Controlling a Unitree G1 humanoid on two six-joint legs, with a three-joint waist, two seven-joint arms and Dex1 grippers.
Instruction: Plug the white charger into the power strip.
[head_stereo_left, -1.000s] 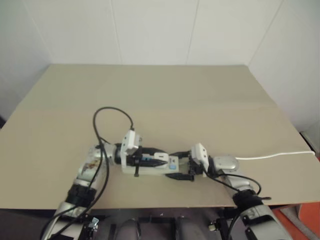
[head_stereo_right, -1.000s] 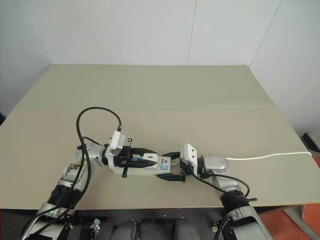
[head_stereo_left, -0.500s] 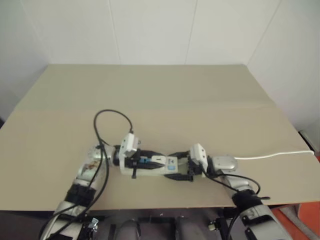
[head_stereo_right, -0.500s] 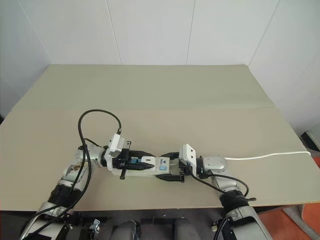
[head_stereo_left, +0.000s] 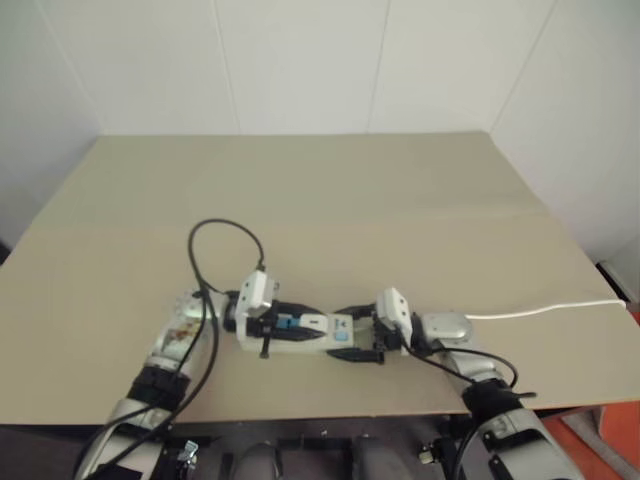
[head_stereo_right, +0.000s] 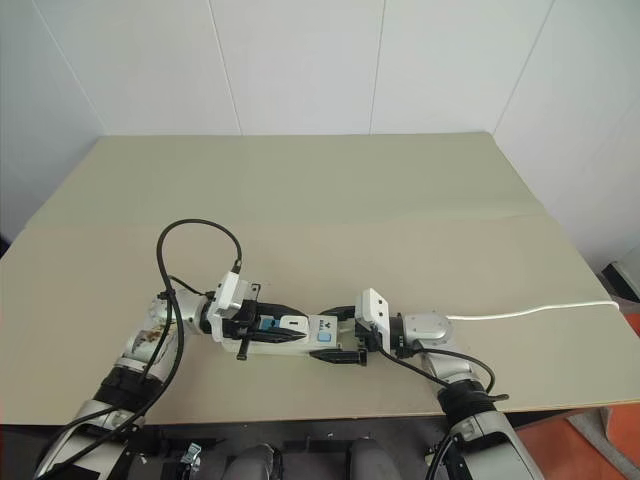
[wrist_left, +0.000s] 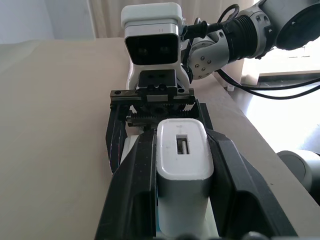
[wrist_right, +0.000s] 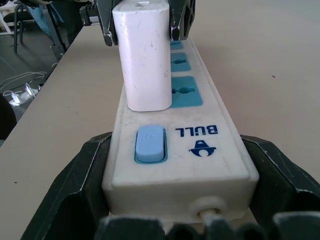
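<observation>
The power strip (head_stereo_right: 305, 338) lies on the table between my two grippers, and its blue sockets (wrist_right: 186, 91) face up. My right gripper (head_stereo_right: 336, 336) is shut on the strip's switch end, one black finger (wrist_right: 75, 180) on each long side. The blue switch (wrist_right: 150, 142) lies between the fingertips. The white charger (wrist_right: 144, 60) stands upright on the strip, its base against the socket nearest the switch. Its prongs are hidden. My left gripper (wrist_left: 182, 145) is shut on the charger (wrist_left: 182, 172) from both sides.
The strip's thin white cable (head_stereo_left: 540, 308) runs off to the right over the table's edge. A black cable loop (head_stereo_left: 215, 235) arches over my left arm. The tan table (head_stereo_right: 330, 200) stretches back to the white walls. Its front edge lies just below my grippers.
The camera view has shifted a little. Both grippers keep their grips, and the charger stays on the strip.
</observation>
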